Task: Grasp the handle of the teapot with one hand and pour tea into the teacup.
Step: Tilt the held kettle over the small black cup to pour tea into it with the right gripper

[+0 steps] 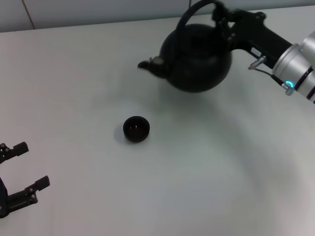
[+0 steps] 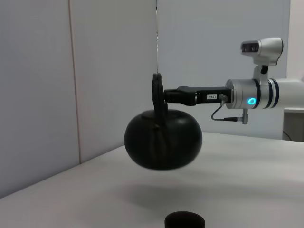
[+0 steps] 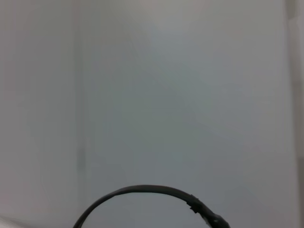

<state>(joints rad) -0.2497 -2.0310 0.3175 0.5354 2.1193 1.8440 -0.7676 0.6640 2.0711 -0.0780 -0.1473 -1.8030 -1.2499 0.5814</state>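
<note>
The black teapot (image 1: 197,56) hangs in the air above the white table at the back right, its spout (image 1: 150,64) pointing left. My right gripper (image 1: 221,17) is shut on the black arched handle (image 1: 194,12) at its top right. The left wrist view shows the teapot (image 2: 164,140) lifted clear of the table, held by the handle (image 2: 158,97). The handle's arc also shows in the right wrist view (image 3: 142,192). The small dark teacup (image 1: 136,129) stands on the table in front of and left of the teapot; its rim shows in the left wrist view (image 2: 185,220). No tea is visible. My left gripper (image 1: 24,169) is open at the front left.
The white table (image 1: 221,172) spreads around the cup. A pale wall (image 2: 95,71) stands behind the table. The right arm (image 1: 295,66) reaches in from the right edge.
</note>
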